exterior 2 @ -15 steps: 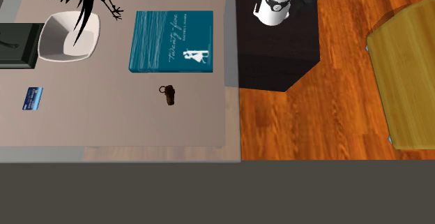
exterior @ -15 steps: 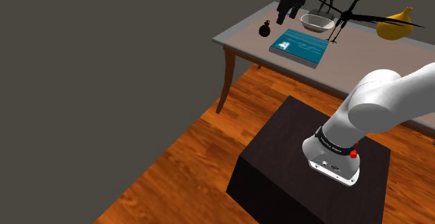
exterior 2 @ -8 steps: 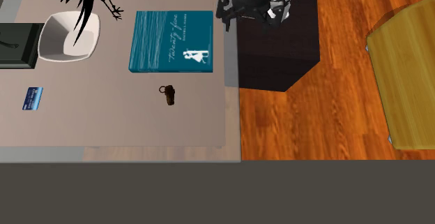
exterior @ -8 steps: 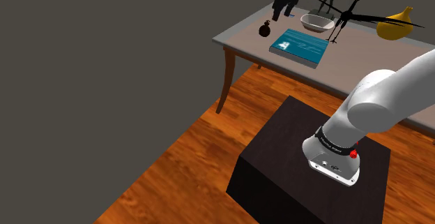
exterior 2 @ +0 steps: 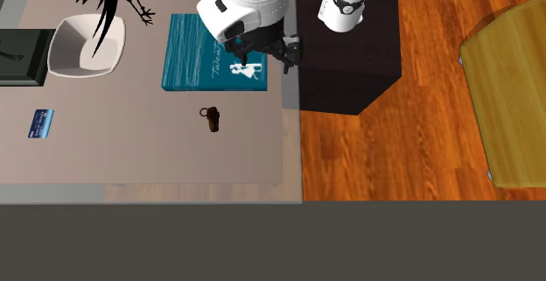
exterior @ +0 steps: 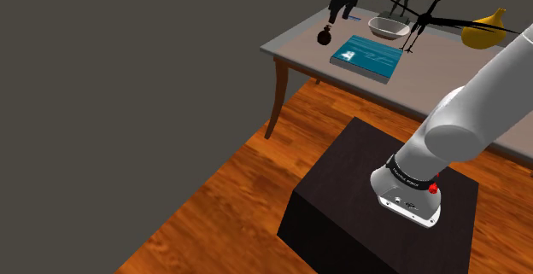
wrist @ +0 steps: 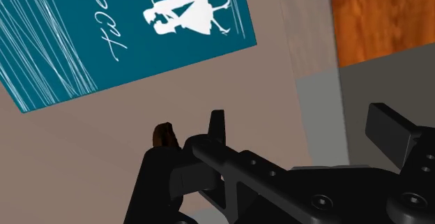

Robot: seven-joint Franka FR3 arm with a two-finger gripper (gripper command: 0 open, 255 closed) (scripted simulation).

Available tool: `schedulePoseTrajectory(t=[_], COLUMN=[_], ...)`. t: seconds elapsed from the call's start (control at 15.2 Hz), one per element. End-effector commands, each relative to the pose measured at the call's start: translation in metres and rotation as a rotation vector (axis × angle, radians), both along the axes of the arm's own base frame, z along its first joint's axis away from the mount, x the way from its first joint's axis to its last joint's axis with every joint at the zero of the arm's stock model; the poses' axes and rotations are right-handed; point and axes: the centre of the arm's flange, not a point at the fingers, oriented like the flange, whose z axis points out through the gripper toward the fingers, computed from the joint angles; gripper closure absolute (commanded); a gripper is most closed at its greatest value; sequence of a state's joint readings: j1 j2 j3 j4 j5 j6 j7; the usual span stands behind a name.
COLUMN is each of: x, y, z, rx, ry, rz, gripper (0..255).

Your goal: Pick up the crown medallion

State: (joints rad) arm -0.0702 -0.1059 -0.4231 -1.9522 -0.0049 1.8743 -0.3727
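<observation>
The end effector point(exterior 2: 267, 59) hangs above the desk point(exterior 2: 131, 157) with its two black fingers point(wrist: 217, 126) standing apart, released and grasping nothing. In the second exterior view it is over the near corner of the teal book point(exterior 2: 194, 60), the corner towards the dark stand point(exterior 2: 350, 69). The crown medallion point(exterior 2: 210, 117), a small dark brown thing, lies on the bare desk just beside the book, apart from the end effector. In the wrist view the medallion point(wrist: 164, 135) is outside the gap between the fingers (part of it is hidden behind the hand's body). In the shoulder view the end effector point(exterior: 337, 12) is a little above the medallion point(exterior: 325, 35). A white bowl point(exterior 2: 85, 46) and a small blue card point(exterior 2: 40, 122) lie farther along the desk.
</observation>
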Motion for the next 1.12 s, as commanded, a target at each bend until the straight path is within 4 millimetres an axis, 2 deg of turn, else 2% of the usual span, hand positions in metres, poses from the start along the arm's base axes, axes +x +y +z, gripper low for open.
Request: schedulePoseTrajectory(t=[0.0, 0.73, 1.06], x=[0.015, 0.090, 0.092], y=[-0.023, -0.145, -0.147], z=[-0.008, -0.056, -0.078], rx=[0.006, 0.041, 0.042], ry=[0.004, 0.024, 0.025], rz=[-0.003, -0.023, -0.023], gripper=[0, 0, 0])
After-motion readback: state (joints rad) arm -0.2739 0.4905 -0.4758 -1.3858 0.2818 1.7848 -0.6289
